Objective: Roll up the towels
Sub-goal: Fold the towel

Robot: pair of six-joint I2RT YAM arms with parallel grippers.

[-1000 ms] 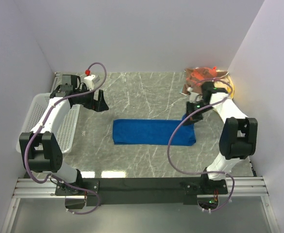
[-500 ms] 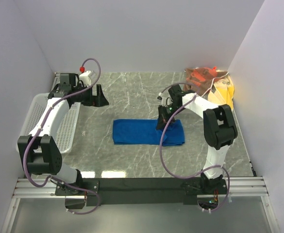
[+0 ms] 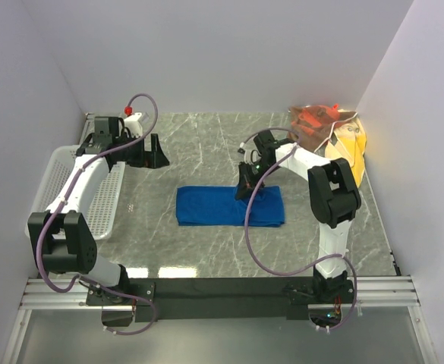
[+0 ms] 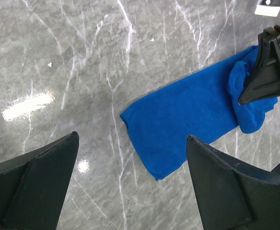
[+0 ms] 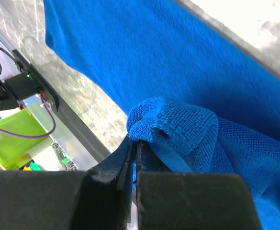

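Observation:
The blue towel [image 3: 214, 205] lies flat in the middle of the grey marble table [image 3: 206, 144], its right end folded back over itself. My right gripper [image 3: 246, 189] is shut on that folded edge; the right wrist view shows the blue towel [image 5: 178, 72] pinched between the closed fingertips [image 5: 136, 148]. My left gripper [image 3: 155, 155] is open and empty, held above the table to the far left of the towel. The left wrist view shows the blue towel [image 4: 187, 120] ahead between the spread fingers [image 4: 34, 182]. The brown-and-orange towel [image 3: 313, 120] and the yellow towel [image 3: 351, 144] lie piled at the far right.
A white mesh basket [image 3: 111, 201] stands along the left wall beside the left arm. White walls close in the left, back and right sides. A black rail [image 3: 222, 292] runs along the near edge.
My right gripper has carried the towel's right end leftward over the cloth, so the towel now looks shorter. The left gripper has barely moved.

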